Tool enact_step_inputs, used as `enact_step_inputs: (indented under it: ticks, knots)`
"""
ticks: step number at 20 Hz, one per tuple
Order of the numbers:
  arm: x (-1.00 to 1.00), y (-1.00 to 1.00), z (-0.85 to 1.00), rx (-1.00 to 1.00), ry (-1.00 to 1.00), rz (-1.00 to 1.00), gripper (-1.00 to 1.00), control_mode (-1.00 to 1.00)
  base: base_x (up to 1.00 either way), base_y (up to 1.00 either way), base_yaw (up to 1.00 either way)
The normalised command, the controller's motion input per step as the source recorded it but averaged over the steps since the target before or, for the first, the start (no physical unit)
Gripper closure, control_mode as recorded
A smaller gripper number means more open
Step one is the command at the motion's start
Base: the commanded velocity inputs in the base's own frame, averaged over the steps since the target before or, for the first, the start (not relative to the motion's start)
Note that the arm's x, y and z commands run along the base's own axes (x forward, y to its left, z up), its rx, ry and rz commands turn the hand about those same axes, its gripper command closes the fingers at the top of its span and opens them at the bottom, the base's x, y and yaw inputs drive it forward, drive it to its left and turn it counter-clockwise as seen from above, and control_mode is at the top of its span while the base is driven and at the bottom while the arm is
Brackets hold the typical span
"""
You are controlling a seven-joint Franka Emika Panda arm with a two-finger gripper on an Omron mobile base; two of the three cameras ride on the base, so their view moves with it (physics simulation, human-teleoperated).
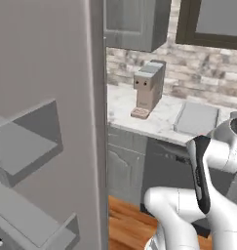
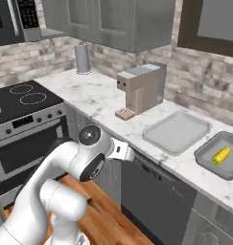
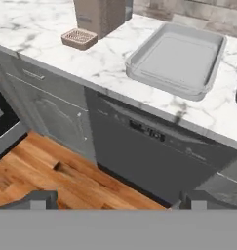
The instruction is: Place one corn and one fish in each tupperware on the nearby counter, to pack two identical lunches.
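One empty grey tupperware (image 3: 178, 58) lies on the white marble counter (image 3: 51, 29), up and to the right of my gripper (image 3: 117, 201). The same tupperware (image 2: 178, 130) shows in the right base view, and again (image 1: 197, 118) in the left base view. A second tupperware (image 2: 218, 165) to its right holds one yellow corn (image 2: 221, 154). The fish is out of view. My gripper is open with nothing between its fingertips (image 3: 39, 199). It hangs in front of the counter edge at cabinet height, facing the dishwasher.
A beige coffee machine (image 2: 139, 88) stands on the counter left of the trays. A dark dishwasher front (image 3: 154, 156) sits under the counter above a wooden floor (image 3: 56, 176). A stove (image 2: 22, 103) is at far left. A tall grey panel (image 1: 47, 122) blocks the left.
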Motion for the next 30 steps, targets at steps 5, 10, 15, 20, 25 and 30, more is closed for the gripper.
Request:
enact_step_inputs:
  ticks: [5, 10, 15, 20, 25, 30]
  knots:
    - [0.00, 0.00, 0.00, 0.00, 0.00, 0.00, -1.00, 1.00, -0.52, 0.01, 0.80]
    - [0.00, 0.00, 0.00, 0.00, 0.00, 0.00, -1.00, 1.00, -0.89, 0.02, 0.65]
    - [0.00, 0.00, 0.00, 0.00, 0.00, 0.00, -1.00, 1.00, -0.96, 0.32, 0.51]
    - [0.00, 0.00, 0.00, 0.00, 0.00, 0.00, -1.00, 1.00, -0.93, 0.86, 0.29]
    - [0.00, 0.00, 0.00, 0.00, 0.00, 0.00, -1.00, 1.00, -0.49, 1.00, 0.00]
    - [0.00, 0.00, 0.00, 0.00, 0.00, 0.00, -1.00, 1.00, 0.02, 1.00, 0.00]
